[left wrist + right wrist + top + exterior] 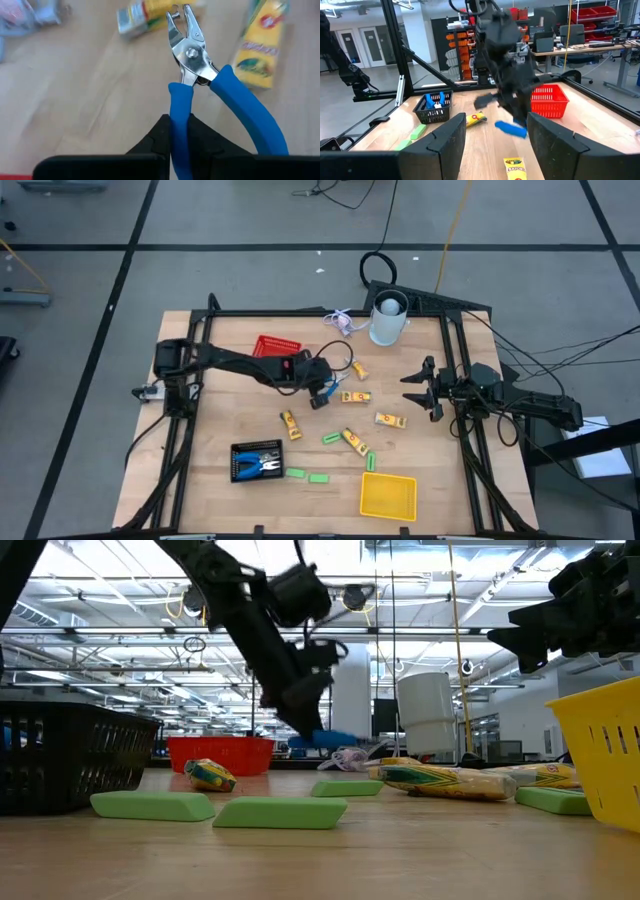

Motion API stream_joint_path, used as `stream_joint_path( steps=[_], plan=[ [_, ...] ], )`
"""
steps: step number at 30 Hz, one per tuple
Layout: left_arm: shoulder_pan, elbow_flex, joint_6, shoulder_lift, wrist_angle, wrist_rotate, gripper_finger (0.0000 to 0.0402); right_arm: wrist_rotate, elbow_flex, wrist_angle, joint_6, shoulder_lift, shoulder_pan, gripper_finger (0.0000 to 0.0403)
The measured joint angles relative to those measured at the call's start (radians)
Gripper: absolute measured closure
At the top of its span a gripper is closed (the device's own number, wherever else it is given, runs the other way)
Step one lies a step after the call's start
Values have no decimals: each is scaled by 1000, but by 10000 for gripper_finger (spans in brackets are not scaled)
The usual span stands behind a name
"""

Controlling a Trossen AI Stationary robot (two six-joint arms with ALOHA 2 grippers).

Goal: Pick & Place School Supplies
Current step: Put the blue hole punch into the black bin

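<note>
Pliers-like blue-handled tool (200, 65) sitting pinched by one handle in the left gripper (179, 131), fingers pressed together on it, other handle splaying free, metal nose pointing forward away from the wrist; high view showing the left gripper (322, 393) hanging over mid-table with the tool just off the wood, low view agreeing, blue handle (325, 739) clear of the surface; black basket (257, 461) lying toward the front-left of that gripper, already holding blue-handled tools, exact number hard to tell, so I am judging it the likely drop spot and the left arm the nearer one by far; tool's long axis running in line with the fingers, so it should go in nose-first or need tilting; right gripper (421, 388) waiting at the right edge, jaws standing spread, holding nothing; counting loose items in the high view: five yellow-orange sticks (290, 424) scattered mid-table, four green bars (331, 437) between centre and front; red basket (276, 346) at the back behind the left arm, yellow basket (388, 495) at the front right, white cup (388, 319) at the back; one of each container.
</note>
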Motion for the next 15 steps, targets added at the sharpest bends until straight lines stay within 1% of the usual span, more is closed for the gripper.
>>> stream_joint_path(
  steps=[3,7,13,15],
  plan=[
    [-34,0,-2,-63,-73,-15,368,0,0,0,0,0,0,202],
    [-118,0,-23,-126,-205,-95,368,0,0,0,1,0,0,202],
    [-293,0,-140,-195,-424,-219,368,-2,0,-2,0,0,0,202],
    [-346,0,-195,-213,-483,-241,368,-2,0,0,-2,0,0,202]
  ],
)
